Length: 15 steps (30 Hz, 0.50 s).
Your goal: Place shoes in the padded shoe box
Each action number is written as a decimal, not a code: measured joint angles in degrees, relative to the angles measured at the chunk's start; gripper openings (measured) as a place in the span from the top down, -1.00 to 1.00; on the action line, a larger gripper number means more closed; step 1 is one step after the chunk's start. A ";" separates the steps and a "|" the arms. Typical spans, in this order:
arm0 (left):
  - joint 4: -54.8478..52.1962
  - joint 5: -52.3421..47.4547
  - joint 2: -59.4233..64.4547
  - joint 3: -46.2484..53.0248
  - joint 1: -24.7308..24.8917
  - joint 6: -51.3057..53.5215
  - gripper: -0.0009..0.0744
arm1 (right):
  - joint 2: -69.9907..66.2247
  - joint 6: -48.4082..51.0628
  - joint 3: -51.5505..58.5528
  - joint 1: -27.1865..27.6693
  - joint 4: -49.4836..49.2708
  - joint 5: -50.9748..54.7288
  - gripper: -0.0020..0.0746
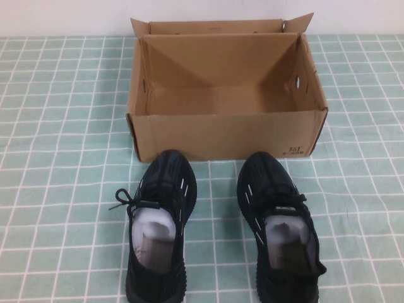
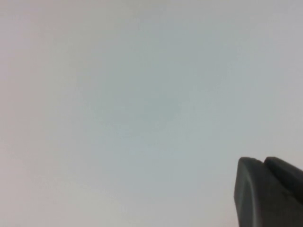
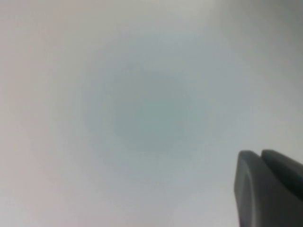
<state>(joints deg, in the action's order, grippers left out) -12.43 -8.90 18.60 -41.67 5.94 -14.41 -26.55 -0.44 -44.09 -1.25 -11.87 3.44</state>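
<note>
Black shoes [image 1: 221, 224] away from closed left fingers [image 2: 267, 191], right fingers [image 3: 267, 187].

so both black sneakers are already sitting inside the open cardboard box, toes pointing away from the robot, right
Not quite. The high view shows both sneakers, left one and right one, on the checked tablecloth in front of the cardboard box, not inside it. The box is open, and their toes do point away from the robot. Neither gripper appears in that view.

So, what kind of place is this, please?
Probably a staged test table, not a shop: a green checked cloth, a plain wall behind, one open cardboard box and two black sneakers set out neatly. Both end effectors show only in their wrist views, shut.
</note>
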 joint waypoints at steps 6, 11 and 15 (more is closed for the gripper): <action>-2.33 -16.11 5.55 0.00 0.00 3.99 0.99 | -9.56 0.44 -8.65 -1.15 -0.03 18.31 0.97; 6.64 -26.78 9.35 0.00 0.00 3.70 0.99 | -16.28 0.44 -11.38 -7.15 -1.72 28.16 0.97; 13.92 -36.20 10.40 0.00 0.00 3.61 0.99 | -19.90 1.31 -11.38 -11.45 -1.87 29.96 0.97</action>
<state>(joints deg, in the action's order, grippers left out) 1.49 -45.09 29.00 -41.67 5.94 -10.80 -46.46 0.86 -55.46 -12.70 -13.74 33.40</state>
